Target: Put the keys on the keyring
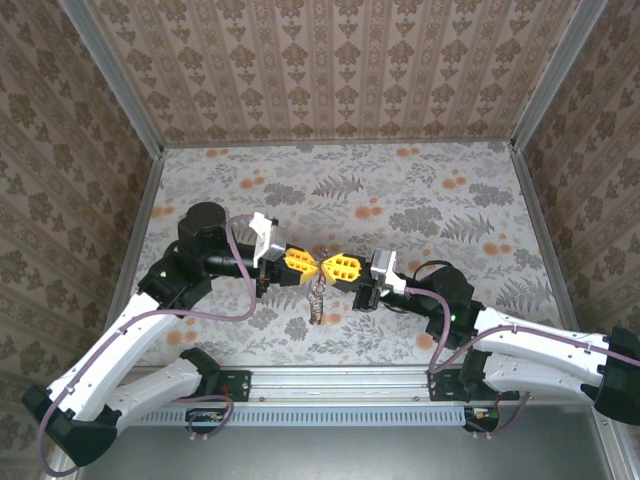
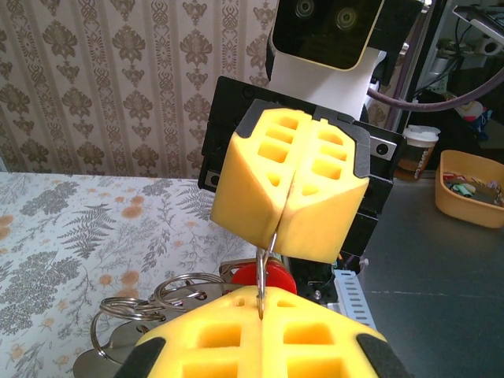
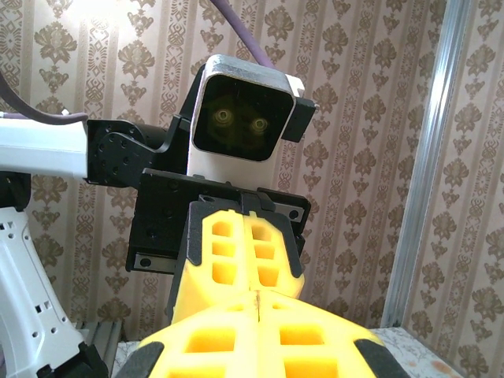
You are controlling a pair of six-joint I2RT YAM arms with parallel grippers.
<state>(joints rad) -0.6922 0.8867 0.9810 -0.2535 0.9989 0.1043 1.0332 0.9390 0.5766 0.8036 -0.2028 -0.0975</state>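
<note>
My two yellow-padded grippers meet tip to tip over the middle of the table. The left gripper [image 1: 308, 264] and the right gripper [image 1: 333, 266] are both shut on one thin wire keyring [image 1: 322, 263]. A bunch of keys [image 1: 316, 298] hangs from it towards the table. In the left wrist view my left gripper [image 2: 260, 305] pinches the keyring [image 2: 259, 276] from below, and the right gripper [image 2: 281, 236] pinches it from above. Behind the wire shows the red key head [image 2: 285, 277]. More rings and metal keys [image 2: 169, 293] lie to its left. In the right wrist view the right gripper [image 3: 258, 309] faces the left gripper [image 3: 246, 256].
Patterned walls close in the flowered table [image 1: 420, 200] on three sides. A metal rail [image 1: 330, 385] runs along the near edge between the arm bases. Off the table stand an orange bowl [image 2: 472, 193] and a paper cup [image 2: 417, 150].
</note>
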